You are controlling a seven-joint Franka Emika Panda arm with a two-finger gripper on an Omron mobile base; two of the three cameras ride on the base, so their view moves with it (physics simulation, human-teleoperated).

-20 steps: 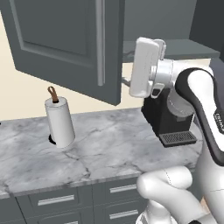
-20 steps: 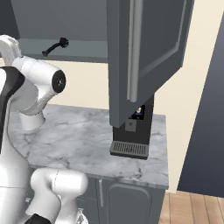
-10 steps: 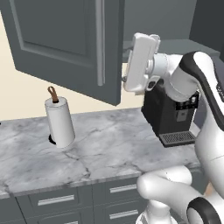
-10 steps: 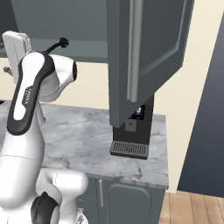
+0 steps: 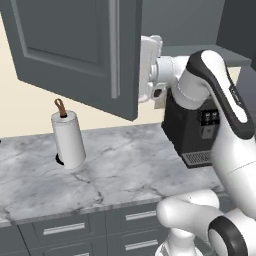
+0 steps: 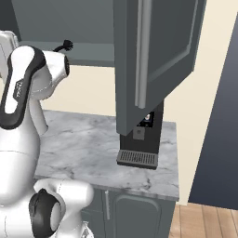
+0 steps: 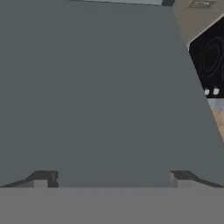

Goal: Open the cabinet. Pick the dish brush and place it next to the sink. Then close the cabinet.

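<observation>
The cabinet stands open. Its left door [image 5: 65,45] with a silver bar handle [image 5: 114,50] swings out over the counter, and its right door [image 6: 162,56] hangs open above the coffee machine. The dish brush [image 6: 66,45], with black bristles, lies on the grey shelf [image 6: 95,52], partly hidden behind my elbow. My hand [image 5: 149,70] is raised at shelf height, just behind the left door's edge. In the hand view the gripper [image 7: 111,180] is open with nothing between its fingertips [image 7: 41,179], close to a flat dark grey surface. The sink is out of view.
A white paper-towel roll [image 5: 67,137] stands on the marble counter [image 5: 125,170] at the left. A black coffee machine [image 5: 192,130] sits at the right under the open right door. Drawers with horizontal handles [image 5: 62,229] run below the counter.
The arm has lifted and swung left towards the open cabinet, so the hand now sits closer to the left door's edge. The gripper has stayed open.
</observation>
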